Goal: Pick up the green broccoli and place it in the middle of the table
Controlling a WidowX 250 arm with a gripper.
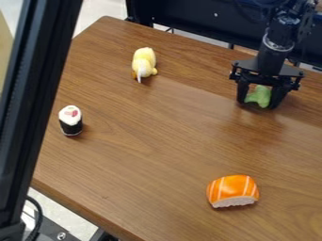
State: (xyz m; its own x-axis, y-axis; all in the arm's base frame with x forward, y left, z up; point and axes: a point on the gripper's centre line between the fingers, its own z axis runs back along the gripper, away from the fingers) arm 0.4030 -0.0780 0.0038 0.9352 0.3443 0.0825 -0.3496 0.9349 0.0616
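A black robotic hand (258, 105) grips a green toy (259, 96), likely light, soft and best squeezed across its middle, with the wooden surface (151, 155) beneath the hand.

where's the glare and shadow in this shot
Camera view: a broad, pale sheen on the wooden table around the gripper, with darker patches below the green toy it holds; soft, faint shadow just right of the black-and-white sushi toy, and a thin one under the orange sushi toy
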